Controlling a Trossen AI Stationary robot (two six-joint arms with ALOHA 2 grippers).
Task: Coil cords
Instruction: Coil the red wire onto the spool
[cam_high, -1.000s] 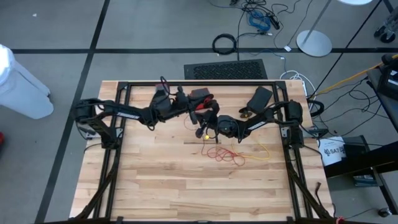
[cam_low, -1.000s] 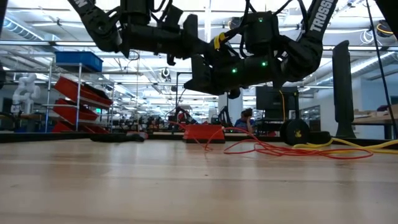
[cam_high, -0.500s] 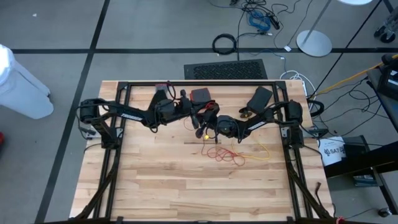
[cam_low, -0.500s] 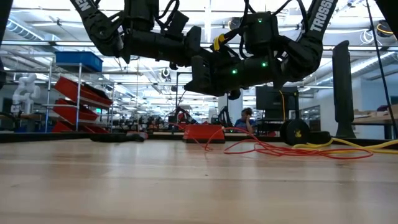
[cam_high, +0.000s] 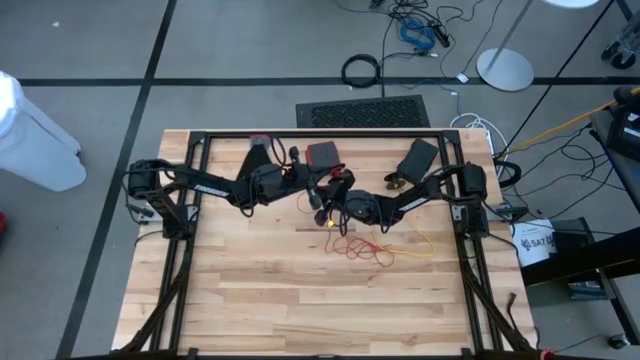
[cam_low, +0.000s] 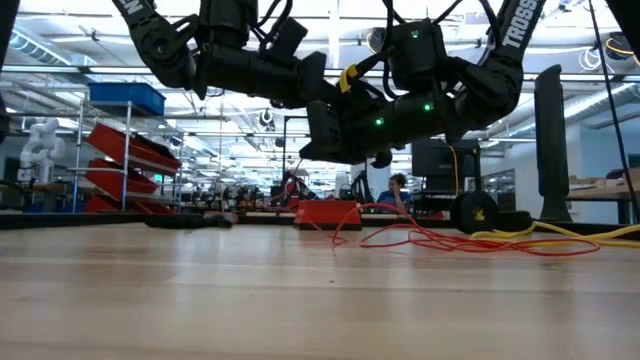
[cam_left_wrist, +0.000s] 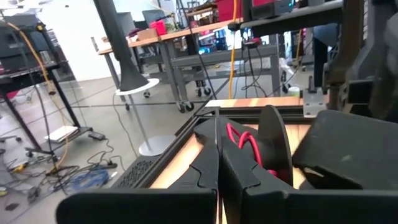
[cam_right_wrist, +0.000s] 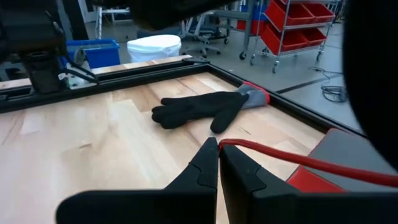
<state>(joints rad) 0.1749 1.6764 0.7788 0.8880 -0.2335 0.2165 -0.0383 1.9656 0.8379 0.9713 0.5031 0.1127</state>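
A thin red cord (cam_high: 362, 248) lies in loose loops on the wooden table, right of centre, and one strand rises to my right gripper (cam_high: 336, 212). A yellow cord (cam_high: 425, 240) lies slack farther right. My right gripper (cam_right_wrist: 219, 146) is shut on the red cord above the table's middle. My left gripper (cam_high: 318, 198) is shut and points level at the right one, almost tip to tip. In the left wrist view a red loop (cam_left_wrist: 241, 138) shows just past its fingers (cam_left_wrist: 208, 155). My right gripper pinches the red cord (cam_right_wrist: 231, 144) between its two fingertips, a single strand caught only at their free ends. The fingers come in about level from the table's right. From them the cord runs off sideways, clear of the wood. My left gripper: I cannot tell whether it touches the red loop beside its fingertips.
A black glove with a red cuff (cam_right_wrist: 199, 109) lies at the far edge. A red box (cam_high: 322, 153) and a flat black object (cam_high: 417, 156) sit near the far rail (cam_high: 320, 133). Bare wood (cam_high: 300, 300) fills the near half.
My left gripper has moved a little toward the right gripper and the near edge, sinking slightly, and has rolled about its own axis. It stays shut. My right gripper keeps its place with the red cord.
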